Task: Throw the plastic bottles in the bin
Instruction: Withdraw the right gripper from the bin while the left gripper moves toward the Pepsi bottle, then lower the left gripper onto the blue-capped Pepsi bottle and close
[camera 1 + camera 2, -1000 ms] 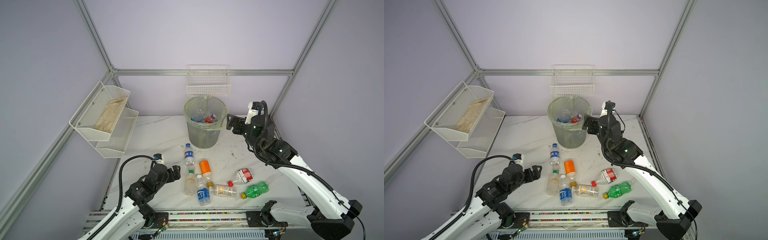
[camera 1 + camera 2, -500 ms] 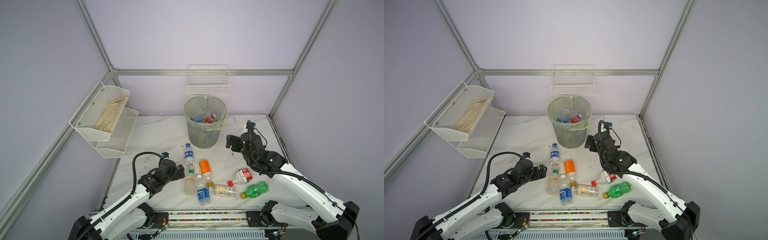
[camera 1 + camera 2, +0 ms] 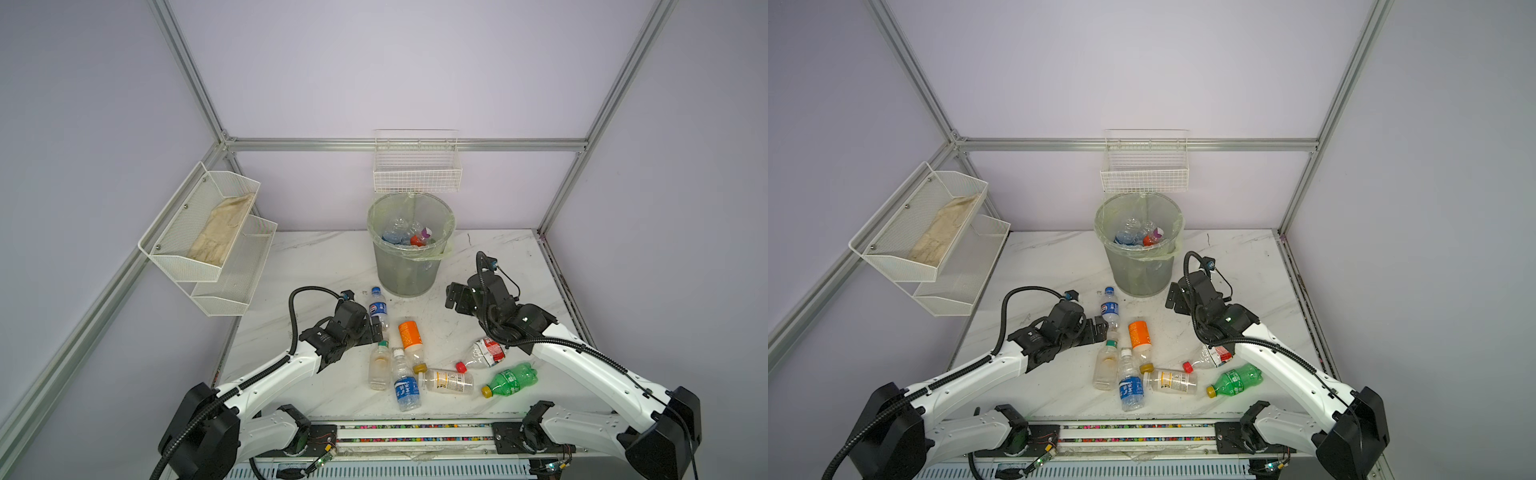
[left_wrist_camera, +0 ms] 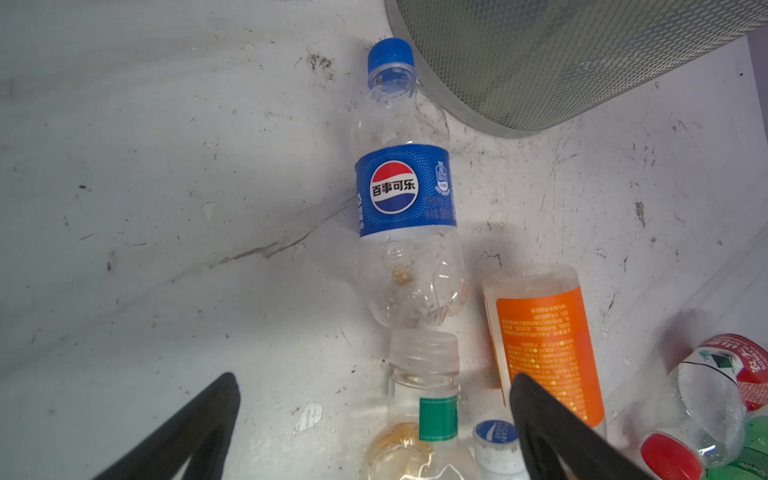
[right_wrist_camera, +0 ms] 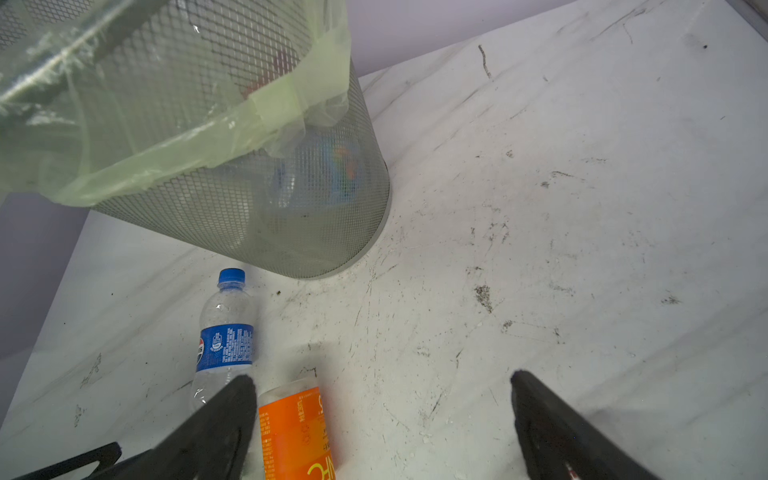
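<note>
Several plastic bottles lie on the white table in front of the bin (image 3: 405, 272): a blue-label one (image 3: 378, 309) (image 4: 405, 191), an orange one (image 3: 409, 334) (image 5: 293, 432), a clear green-banded one (image 3: 379, 365) (image 4: 424, 399), a green one (image 3: 511, 378) and a red-label one (image 3: 484, 353). More bottles (image 3: 405, 237) lie inside the bin. My left gripper (image 3: 376, 328) (image 4: 372, 380) is open, low beside the blue-label bottle, its jaws not yet astride any bottle. My right gripper (image 3: 455, 297) (image 5: 382, 378) is open and empty over bare table, right of the orange bottle.
A white wire basket (image 3: 417, 170) hangs on the back wall above the bin. Two white mesh shelf trays (image 3: 208, 249) stick out from the left wall, with a cloth in the upper one. The table's front edge (image 3: 415, 415) runs just in front of the nearest bottles.
My right gripper dropped from beside the bin's rim to a lower point in front of it. My left arm stretched forward to the bottle cluster. Both stayed open.
</note>
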{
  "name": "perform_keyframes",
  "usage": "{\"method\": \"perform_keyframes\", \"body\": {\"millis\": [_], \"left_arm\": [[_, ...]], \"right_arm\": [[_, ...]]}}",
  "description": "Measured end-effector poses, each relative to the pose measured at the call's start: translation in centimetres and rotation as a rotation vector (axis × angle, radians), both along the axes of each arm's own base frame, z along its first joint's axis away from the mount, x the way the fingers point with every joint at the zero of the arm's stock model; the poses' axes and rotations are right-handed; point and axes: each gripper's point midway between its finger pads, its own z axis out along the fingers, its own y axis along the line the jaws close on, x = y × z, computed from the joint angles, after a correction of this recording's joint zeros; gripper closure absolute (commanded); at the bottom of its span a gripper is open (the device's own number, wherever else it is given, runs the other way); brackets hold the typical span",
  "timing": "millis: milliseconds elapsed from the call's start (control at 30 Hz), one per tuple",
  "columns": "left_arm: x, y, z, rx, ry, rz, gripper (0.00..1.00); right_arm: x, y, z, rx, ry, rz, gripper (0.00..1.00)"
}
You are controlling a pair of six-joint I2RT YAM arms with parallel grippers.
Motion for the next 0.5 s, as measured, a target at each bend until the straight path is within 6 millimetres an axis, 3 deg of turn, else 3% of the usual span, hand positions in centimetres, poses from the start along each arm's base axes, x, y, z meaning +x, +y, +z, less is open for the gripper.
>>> {"method": "perform_keyframes", "body": {"millis": [500], "left_arm": [[4.2,-3.0,-0.5,0.049,0.025,-0.043,0.01]], "right_arm": [[-2.0,1.7,-5.5,-0.014,0.153,0.136,0.03]]}}
